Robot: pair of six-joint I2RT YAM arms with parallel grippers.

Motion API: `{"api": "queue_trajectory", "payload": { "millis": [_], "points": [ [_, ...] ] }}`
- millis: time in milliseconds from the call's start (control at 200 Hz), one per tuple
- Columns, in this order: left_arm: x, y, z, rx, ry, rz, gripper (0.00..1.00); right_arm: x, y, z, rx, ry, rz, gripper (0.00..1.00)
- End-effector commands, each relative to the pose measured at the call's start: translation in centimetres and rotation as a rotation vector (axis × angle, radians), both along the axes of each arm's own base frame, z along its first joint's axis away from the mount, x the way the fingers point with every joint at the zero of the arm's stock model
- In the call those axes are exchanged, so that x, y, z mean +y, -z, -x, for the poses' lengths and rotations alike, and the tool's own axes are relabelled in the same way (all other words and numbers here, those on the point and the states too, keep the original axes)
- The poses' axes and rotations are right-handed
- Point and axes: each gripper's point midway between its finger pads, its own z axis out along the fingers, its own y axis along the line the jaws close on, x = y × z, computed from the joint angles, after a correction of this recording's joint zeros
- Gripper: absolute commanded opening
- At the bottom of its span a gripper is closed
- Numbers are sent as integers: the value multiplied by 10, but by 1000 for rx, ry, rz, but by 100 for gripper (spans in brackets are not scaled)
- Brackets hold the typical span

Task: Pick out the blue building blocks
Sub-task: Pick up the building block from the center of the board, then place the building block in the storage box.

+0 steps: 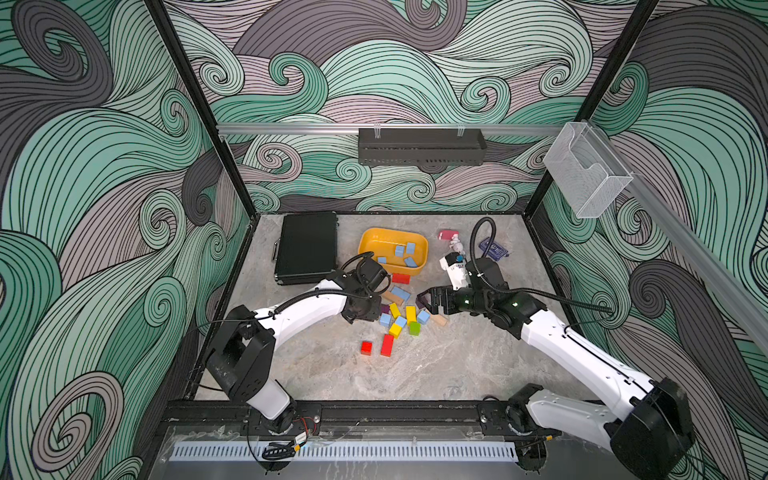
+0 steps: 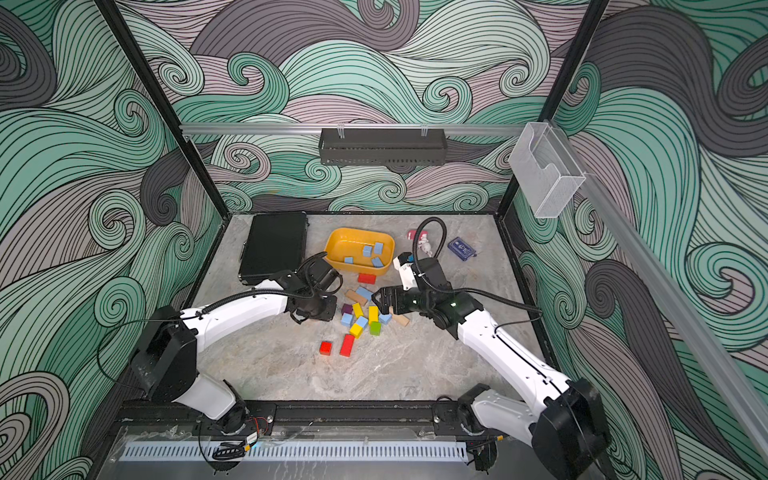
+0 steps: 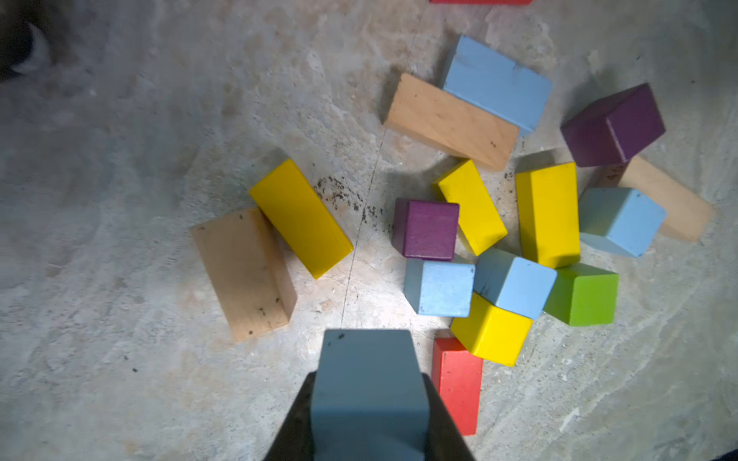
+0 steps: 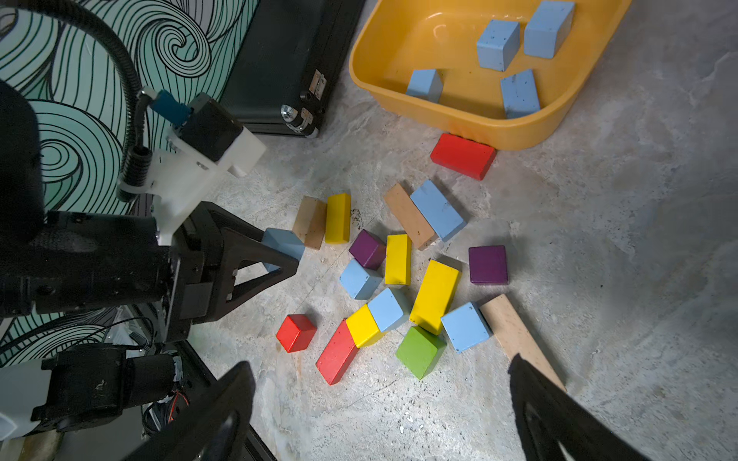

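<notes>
One blue building block (image 3: 367,359) is pinched by the left end effector (image 3: 368,389); the right end effector (image 4: 379,363) is held spread. Print on the navy packet (image 2: 461,248) cannot be read.

Four building blocks (image 1: 400,250) lie in the tub (image 1: 382,243); the case (image 1: 307,245) sits left of it, loose blocks (image 1: 410,312) in front.

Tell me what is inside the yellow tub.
Four blue building blocks lie loose inside the yellow tub; nothing else shows. What lies beneath each block is covered.
</notes>
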Motion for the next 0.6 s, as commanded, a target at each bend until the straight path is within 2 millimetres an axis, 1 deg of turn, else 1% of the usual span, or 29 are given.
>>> {"api": "queue_trajectory", "payload": {
  "millis": [0,125,280,430,595],
  "points": [
    [5,-41,-11,-111,24,-15,0,0,-18,1,-29,-24,2,99],
    [3,-67,-22,-199,37,2,0,1,-26,-2,-24,-27,-3,99],
    [0,-92,-38,-310,66,-4,0,1,-33,-8,-29,-16,-11,99],
    [-5,-112,-56,-408,106,-13,0,-4,-36,-15,-13,6,-7,99],
    [-13,-126,-76,-451,140,-27,0,-10,-37,-27,-4,38,-5,99]
  ]
}}
